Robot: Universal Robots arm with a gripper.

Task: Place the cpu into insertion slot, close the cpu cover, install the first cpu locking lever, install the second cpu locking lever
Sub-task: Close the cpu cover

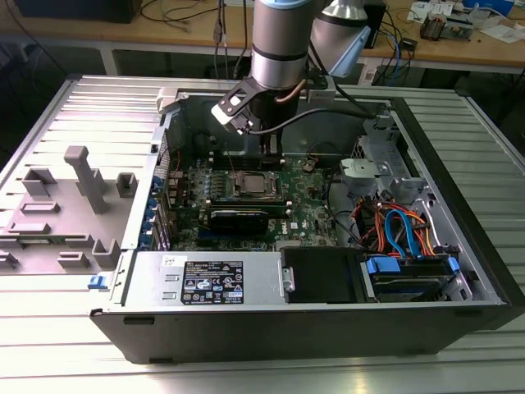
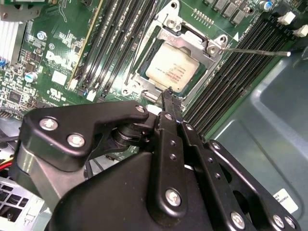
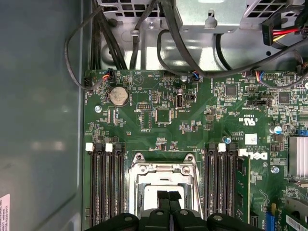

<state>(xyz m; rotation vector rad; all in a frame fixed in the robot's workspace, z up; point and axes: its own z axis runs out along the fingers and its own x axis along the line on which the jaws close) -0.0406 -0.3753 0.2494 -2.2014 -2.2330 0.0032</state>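
Looking at the second wrist view, the hand point(image 2: 168, 92) is clenched, both fingers pressed flat together with nothing between them as far as I can see. Its tip sits right at the edge of the cpu cover point(image 2: 166, 34); can't tell if it's actually touching. The cpu point(image 2: 172, 72) lies flat in the insertion slot point(image 1: 235, 186), silver top up, and the cover looks folded down around it, its window framing the chip. One thin metal lever point(image 2: 255, 52) sticks out from a corner of the socket, across the black memory slots point(image 2: 240, 67). Can't make out whether it's latched.

Further out in the first wrist view, the green board point(image 3: 192, 125) carries a coin battery point(image 3: 119, 96), with black cables point(image 3: 178, 43) beyond it.

In the exterior view the arm point(image 1: 279, 41) hangs down into the open computer case point(image 1: 459, 189), which lies on a ridged metal desk point(image 1: 74, 107). A silver power supply box point(image 1: 205, 279) sits at the case's near edge, and grey plastic fixtures point(image 1: 82, 185) stand toward the exterior view's left. Way back there's a wooden desk point(image 1: 467, 51) with cables on it.
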